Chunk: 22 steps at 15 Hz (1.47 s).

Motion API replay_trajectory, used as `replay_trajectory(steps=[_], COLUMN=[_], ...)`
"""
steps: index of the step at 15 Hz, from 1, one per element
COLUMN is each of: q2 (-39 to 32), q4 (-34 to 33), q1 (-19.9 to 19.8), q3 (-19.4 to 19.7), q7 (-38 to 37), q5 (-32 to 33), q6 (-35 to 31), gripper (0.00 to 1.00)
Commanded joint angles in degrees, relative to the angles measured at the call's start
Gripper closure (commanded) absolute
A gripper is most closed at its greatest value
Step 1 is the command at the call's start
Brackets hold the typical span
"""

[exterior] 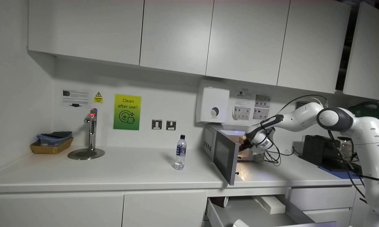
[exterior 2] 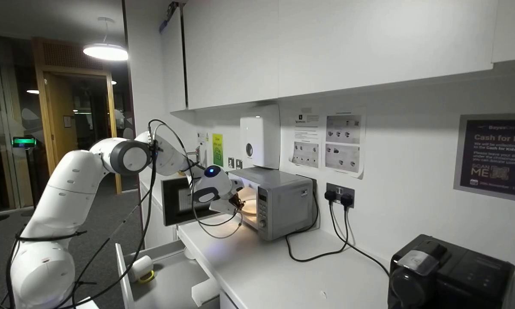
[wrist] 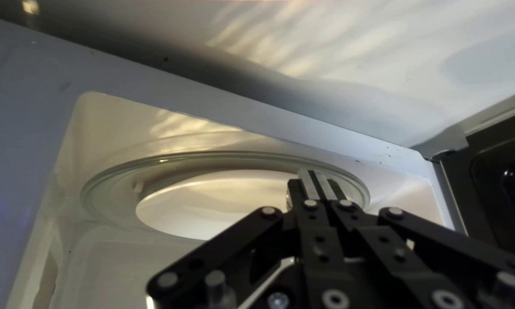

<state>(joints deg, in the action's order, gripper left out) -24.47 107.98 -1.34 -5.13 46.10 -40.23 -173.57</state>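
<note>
My gripper (wrist: 317,174) reaches into the open microwave (exterior 2: 285,206), its two fingers pressed together with only a thin dark line between the pads. Nothing is visibly held. In the wrist view a white plate (wrist: 214,201) rests on the glass turntable (wrist: 236,154) to the left of the fingertips, which overlap the plate's edge; whether they touch it I cannot tell. Warm light fills the cavity, where part of the plate (exterior 2: 249,207) shows beside the gripper in an exterior view. The microwave door (exterior: 224,154) stands swung out and partly hides the gripper (exterior: 245,145).
A water bottle (exterior: 180,154) stands on the counter (exterior: 113,170) near the door. Below, a drawer (exterior 2: 171,274) is pulled out with a white mug (exterior 2: 140,268) inside. A black coffee machine (exterior 2: 450,274) and loose cables (exterior 2: 300,257) lie on the microwave's opposite side.
</note>
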Motion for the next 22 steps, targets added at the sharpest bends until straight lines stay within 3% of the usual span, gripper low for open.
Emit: replay_trajectory(steps=[1, 10, 11, 18, 22], q2=[5.29, 18.67, 20.23, 31.15, 36.48], q4=[3.52, 13.53, 14.60, 21.45, 23.89], q1=[0.77, 4.26, 1.83, 3.35, 4.67], q3=[0.95, 5.01, 2.45, 2.64, 2.73], q7=[-0.73, -10.63, -13.48, -21.90, -22.65], q5=[1.13, 11.04, 14.04, 22.48, 25.87], q6=[3.41, 18.28, 19.87, 31.46, 35.41], gripper=[1.00, 1.00, 1.00, 1.00, 1.00])
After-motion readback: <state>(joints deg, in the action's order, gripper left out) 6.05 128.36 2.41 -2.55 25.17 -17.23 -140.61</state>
